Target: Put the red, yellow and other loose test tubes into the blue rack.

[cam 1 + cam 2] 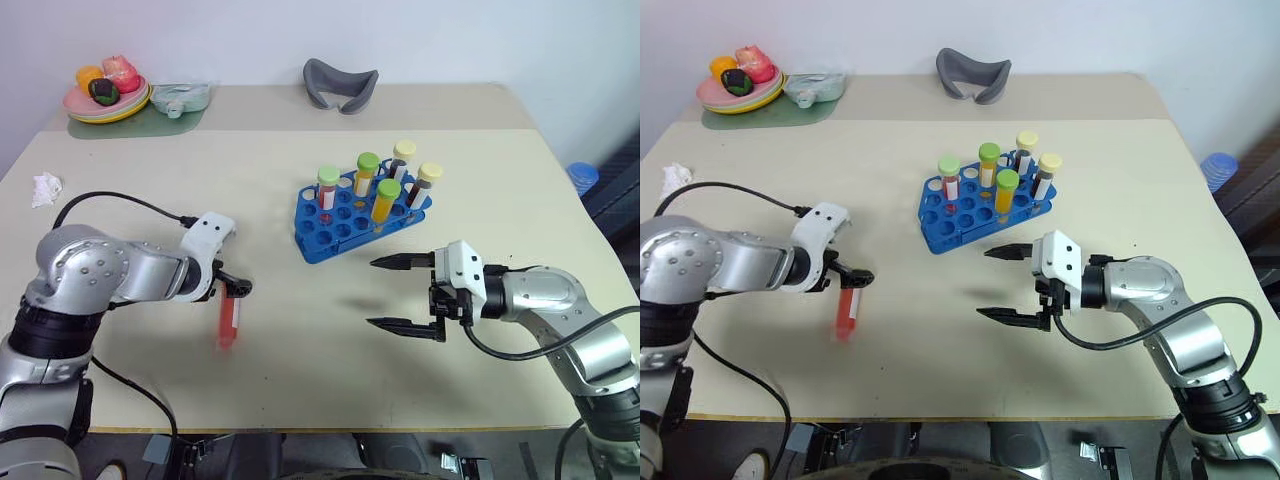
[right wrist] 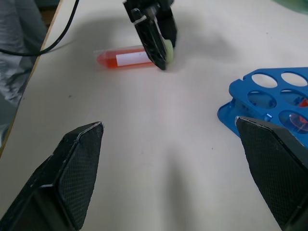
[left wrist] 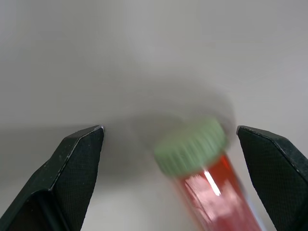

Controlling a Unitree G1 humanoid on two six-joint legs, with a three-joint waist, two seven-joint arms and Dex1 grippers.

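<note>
Red-liquid clear tube with light-green cap (image 3: 202, 163) lain flat on beige surface (image 1: 300, 340), straddled by wide-open, empty left gripper (image 1: 236, 287) for pickup; right gripper (image 1: 400, 293) held open, empty, beside blue plastic rack (image 1: 345, 222).

On my table (image 1: 300, 380), the rack (image 1: 345, 222) sits centre with five tubes (image 1: 386, 200) standing in it; one loose tube (image 1: 228, 322) lies to its left, nearer me; a plate (image 1: 105, 105) occupies the far-left corner.
</note>
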